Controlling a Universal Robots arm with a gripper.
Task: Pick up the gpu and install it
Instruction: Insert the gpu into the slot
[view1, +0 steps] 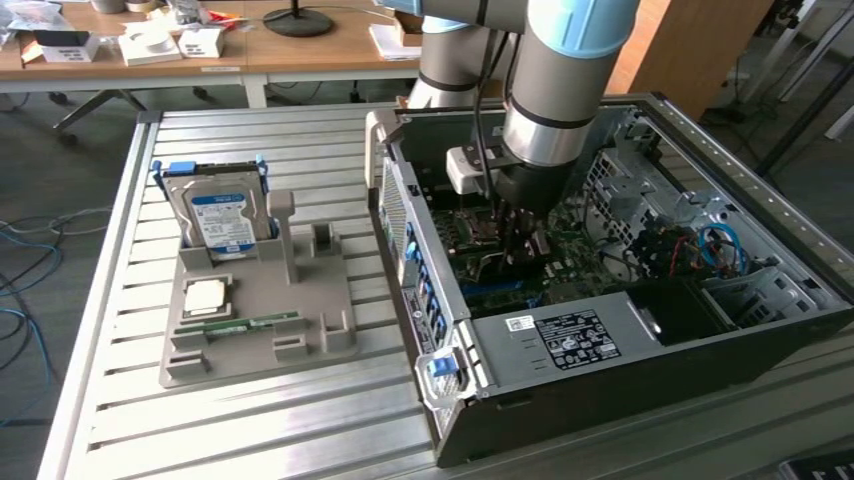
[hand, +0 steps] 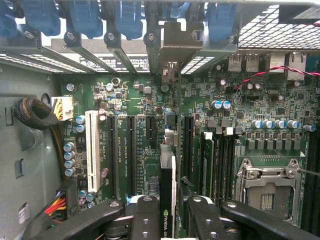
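Mid-install, seemingly: jaws of black gripper (hand: 172, 212) clamping thin grey-black gpu card (hand: 167, 175) edge-on over green motherboard (hand: 135, 95), demanding square slot alignment.

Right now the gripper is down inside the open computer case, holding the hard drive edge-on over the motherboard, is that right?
Not the hard drive: the wrist view shows the gripper down inside the open computer case holding the gpu edge-on over the motherboard. The hard drive stands in the grey holder on the table.
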